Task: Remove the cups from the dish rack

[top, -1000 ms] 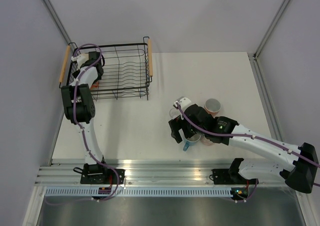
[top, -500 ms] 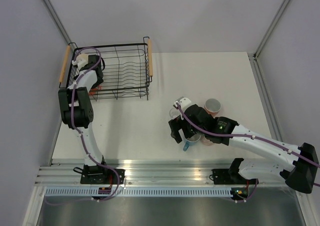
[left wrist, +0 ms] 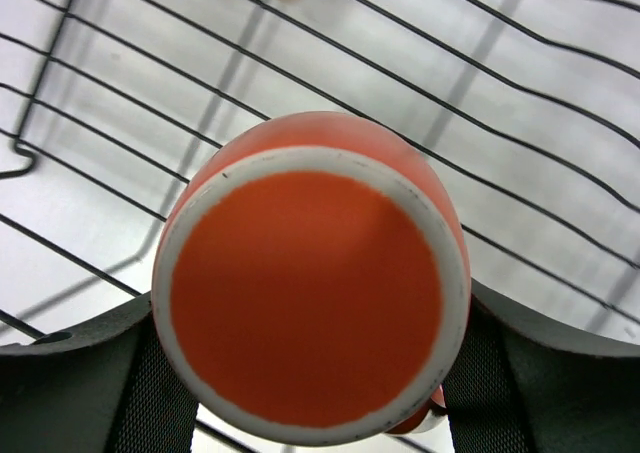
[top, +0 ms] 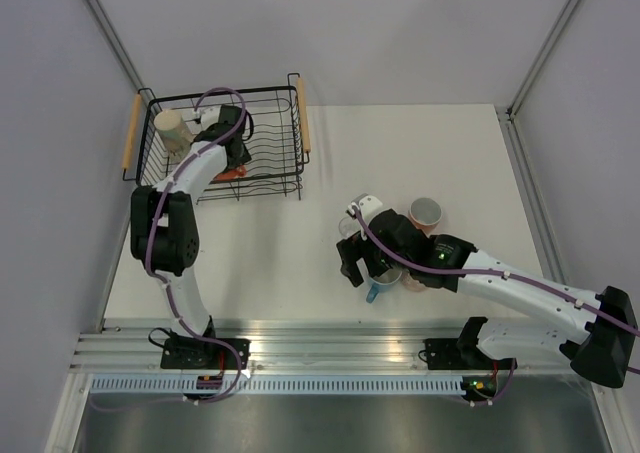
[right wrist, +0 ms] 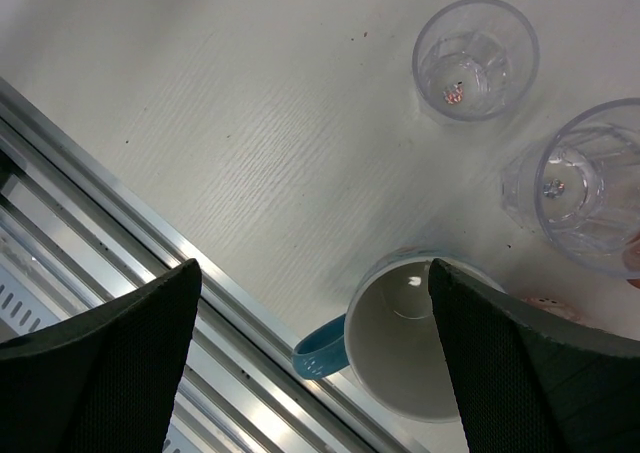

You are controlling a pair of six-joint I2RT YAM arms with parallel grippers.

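Observation:
The black wire dish rack (top: 272, 138) stands at the far left. My left gripper (top: 233, 161) reaches into it and is shut on an orange mug (top: 230, 173). In the left wrist view the mug (left wrist: 305, 293) shows its orange base with a pale ring, and my gripper (left wrist: 310, 383) clamps it from both sides above the rack wires (left wrist: 520, 173). A cream mug (top: 172, 128) stands in the rack's far left corner. My right gripper (top: 358, 263) is open and empty over a blue mug (right wrist: 420, 348) with a white inside, which stands on the table.
Two clear tumblers (right wrist: 476, 58) (right wrist: 585, 198) stand beside the blue mug. A pink cup (top: 426, 213) stands behind them. The metal rail (right wrist: 150, 263) runs along the table's near edge. Grey walls enclose the table's left, back and right.
My left gripper has moved right across the rack with the orange mug, uncovering the cream mug in the corner. The right arm has not moved.

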